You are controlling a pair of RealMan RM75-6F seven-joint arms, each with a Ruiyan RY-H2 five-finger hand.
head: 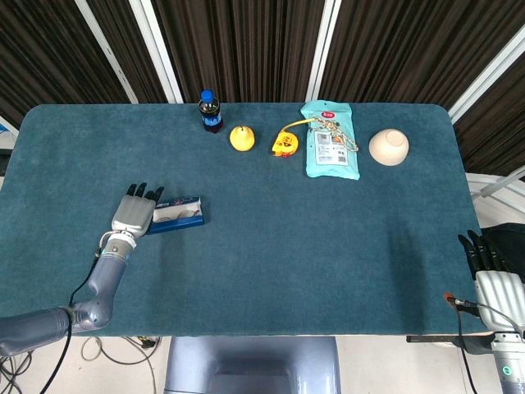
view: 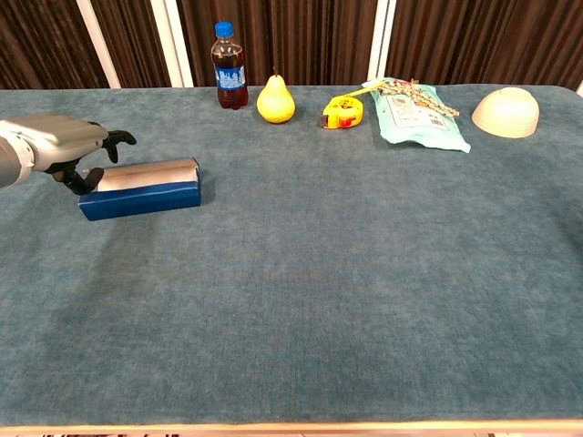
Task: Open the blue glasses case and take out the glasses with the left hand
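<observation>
left hand (view: pixel 56 144) | fingers curled at end of glasses case (view: pixel 141 187), grip unclear | lid raised

Along my table's (head: pixel 271 271) far edge I see a cola bottle (head: pixel 211 112), a pear (head: pixel 241 138), a yellow tape measure (head: pixel 285 144), a pale-blue packet (head: pixel 330 140) and an upturned bowl (head: pixel 389 147).

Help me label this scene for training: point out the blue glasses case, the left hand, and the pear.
blue glasses case (view: pixel 146 198), chest view, on its blue front wall.
left hand (head: pixel 131 213), head view, on the grey back of the hand.
pear (view: pixel 275 100), chest view, on its yellow body.
</observation>
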